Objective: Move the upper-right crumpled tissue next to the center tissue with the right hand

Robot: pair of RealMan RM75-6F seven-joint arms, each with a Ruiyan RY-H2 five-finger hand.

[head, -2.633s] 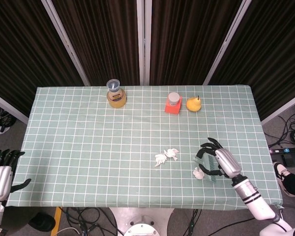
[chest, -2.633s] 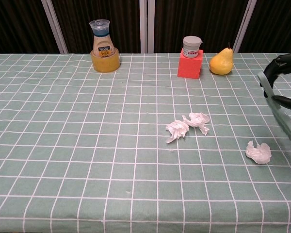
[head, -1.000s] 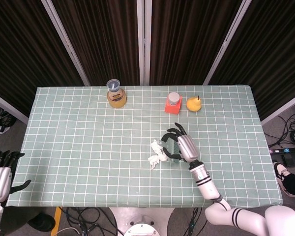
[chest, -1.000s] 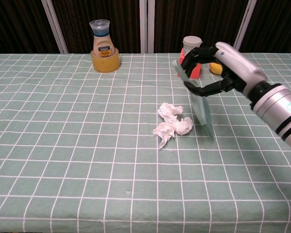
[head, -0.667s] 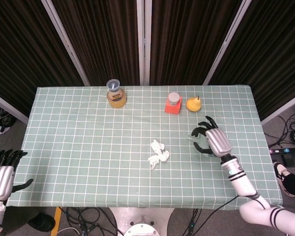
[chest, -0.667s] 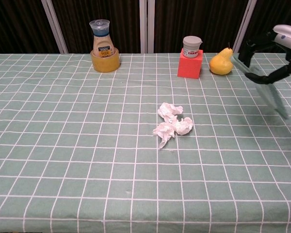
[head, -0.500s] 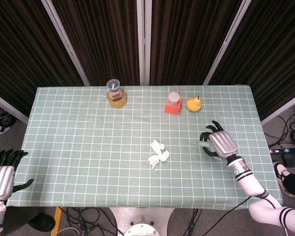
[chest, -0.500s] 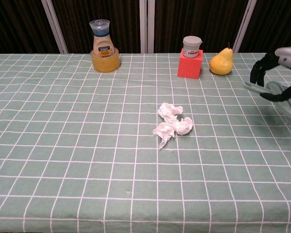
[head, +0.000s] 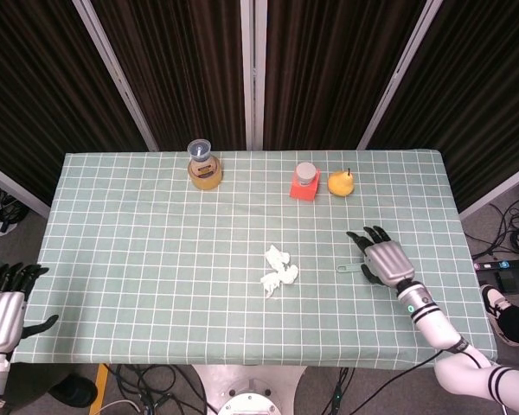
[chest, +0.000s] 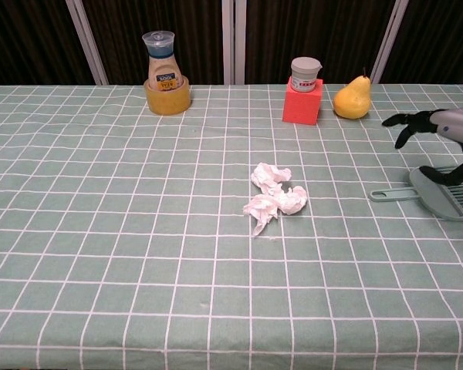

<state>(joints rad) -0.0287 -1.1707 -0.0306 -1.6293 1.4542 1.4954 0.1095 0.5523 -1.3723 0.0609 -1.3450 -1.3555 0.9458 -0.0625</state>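
Observation:
Three crumpled white tissues lie bunched together mid-table: one at the back (head: pixel 277 257) (chest: pixel 269 176), one on the right (head: pixel 287 274) (chest: pixel 293 200), one in front (head: pixel 269 281) (chest: pixel 260 208). My right hand (head: pixel 382 258) (chest: pixel 440 127) is far to their right, fingers stretched out and apart, holding no tissue. Under it a grey-green flat scraper tool (chest: pixel 436 196) lies on the cloth, handle (head: pixel 346 269) pointing toward the tissues; the thumb hovers at the tool's head. My left hand (head: pixel 2 307) hangs off the table's front left corner, fingers apart and empty.
Along the back stand a dressing bottle in a yellow tape ring (head: pixel 204 164) (chest: pixel 165 73), a small jar on a red block (head: pixel 304 181) (chest: pixel 304 91), and a yellow pear (head: pixel 341 182) (chest: pixel 352 99). The green checked tablecloth (head: pixel 138 259) covers the table.
The right hand swung away from the tissue cluster to the right, lowered the scraper flat onto the cloth and straightened its fingers. The three tissues stay bunched. Left hand unmoved.

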